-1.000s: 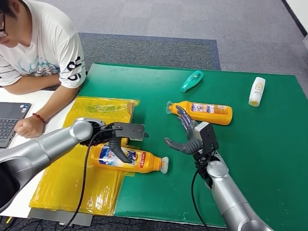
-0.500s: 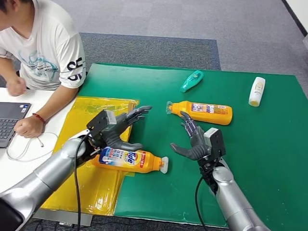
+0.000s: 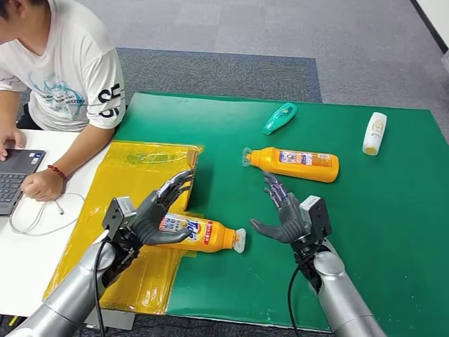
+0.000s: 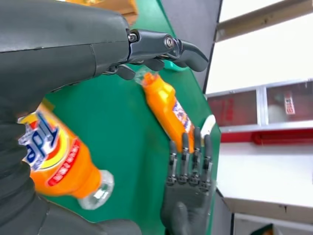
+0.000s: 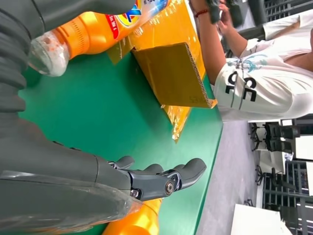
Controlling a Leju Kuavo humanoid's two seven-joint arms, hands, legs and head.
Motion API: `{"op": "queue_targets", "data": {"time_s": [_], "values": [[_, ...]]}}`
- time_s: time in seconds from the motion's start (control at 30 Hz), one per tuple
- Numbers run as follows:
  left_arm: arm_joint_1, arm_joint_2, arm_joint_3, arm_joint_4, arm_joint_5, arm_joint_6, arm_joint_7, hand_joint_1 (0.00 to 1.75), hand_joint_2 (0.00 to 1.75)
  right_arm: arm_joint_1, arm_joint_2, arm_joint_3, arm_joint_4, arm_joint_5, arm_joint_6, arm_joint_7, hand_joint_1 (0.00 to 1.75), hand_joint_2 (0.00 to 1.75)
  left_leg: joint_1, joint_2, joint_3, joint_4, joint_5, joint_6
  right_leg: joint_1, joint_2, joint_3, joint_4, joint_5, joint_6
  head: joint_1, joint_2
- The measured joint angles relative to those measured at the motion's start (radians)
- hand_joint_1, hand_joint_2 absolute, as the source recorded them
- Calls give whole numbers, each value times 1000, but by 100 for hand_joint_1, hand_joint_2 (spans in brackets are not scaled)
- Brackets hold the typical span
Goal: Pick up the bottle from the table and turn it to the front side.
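My left hand hovers spread above the bottle, gripping nothing, near the table's front edge, and my right hand hovers open just beside its cap.

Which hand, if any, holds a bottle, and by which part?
Neither: the left hand is open beside the near orange bottle, and the right hand is open too.

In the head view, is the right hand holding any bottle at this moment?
No. The right hand hovers open over the green mat, between the near orange bottle and the far orange bottle, touching neither.
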Motion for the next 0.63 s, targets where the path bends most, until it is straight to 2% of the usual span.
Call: {"op": "queue_targets", "data": {"time_s": [0.2,0.63], "values": [[53,-24,59,-10,-35,20,-28,0,175,18,-5,-6,-23,6,12,2,0,175,0,0,0,0,0,0,0,0,0,0,0,0,0,0],[132,-68,132,-44,-72,17,-74,0,175,64,-13,-21,-73,17,39,11,0,175,0,0,0,0,0,0,0,0,0,0,0,0,0,0]]}}
